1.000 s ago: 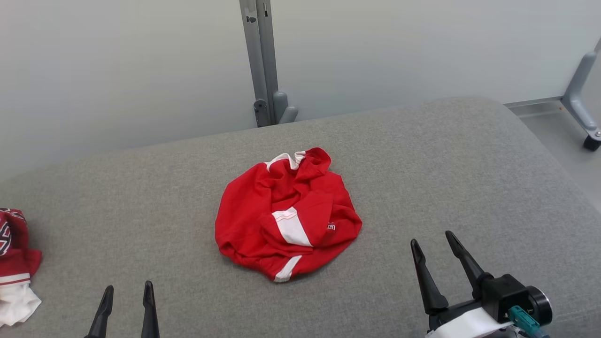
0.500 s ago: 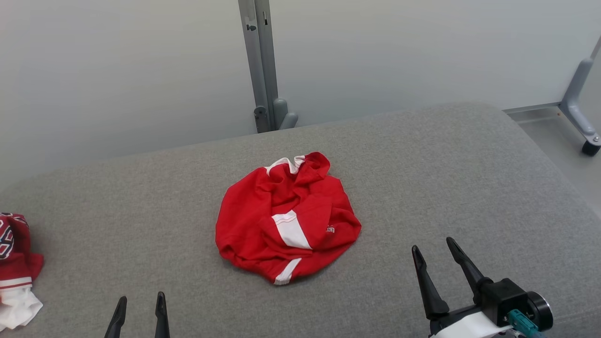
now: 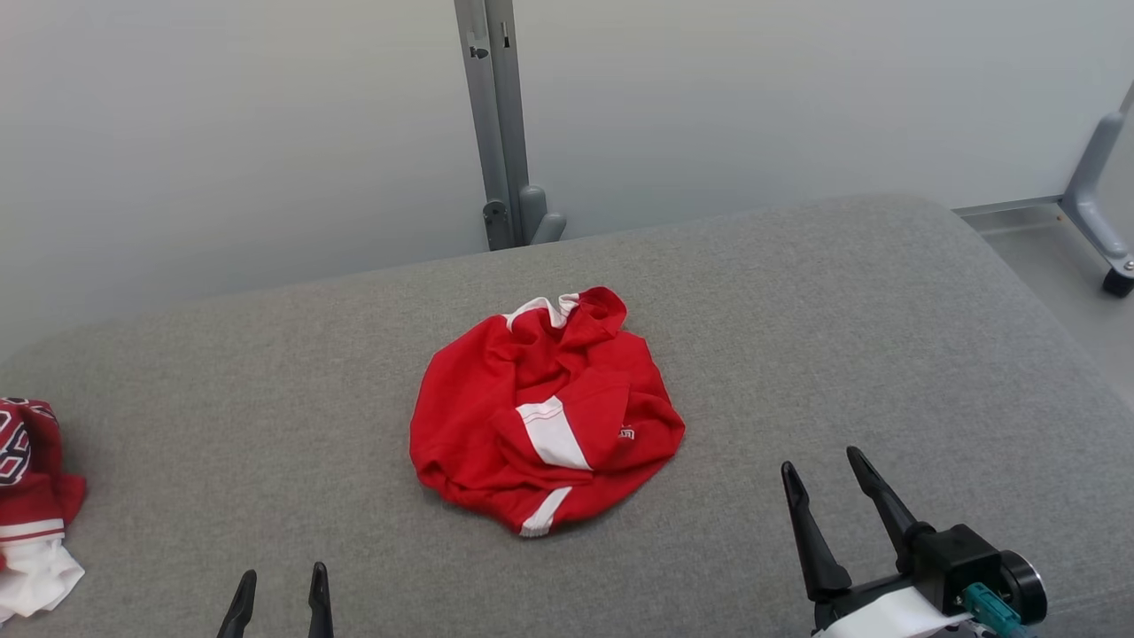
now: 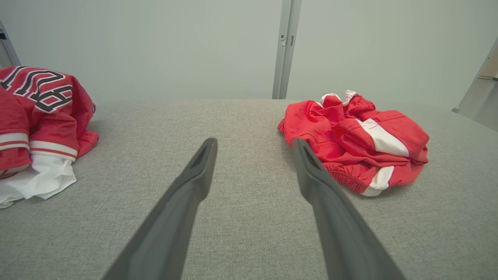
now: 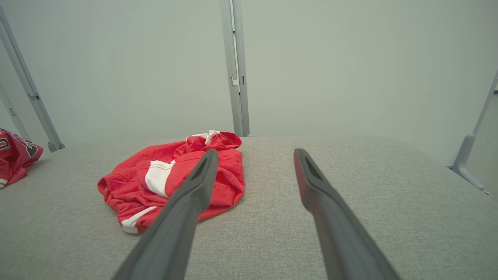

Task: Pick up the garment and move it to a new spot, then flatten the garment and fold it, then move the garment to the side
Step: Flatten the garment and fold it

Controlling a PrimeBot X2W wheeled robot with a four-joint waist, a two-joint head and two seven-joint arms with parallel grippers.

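So far little has changed: the left gripper (image 3: 283,571) has slid a touch toward the middle and dropped lower in the head view, jaws wide and empty. The right gripper (image 3: 821,459) hangs just as wide, near the red garment (image 3: 545,412), which lies crumpled and untouched mid-way across the grey cushion (image 3: 797,310). I'd say the pickup is only being lined up

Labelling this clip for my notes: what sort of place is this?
Likely a robot test space: a grey padded table, bare pale panels joined by a metal post, a crumpled red garment.
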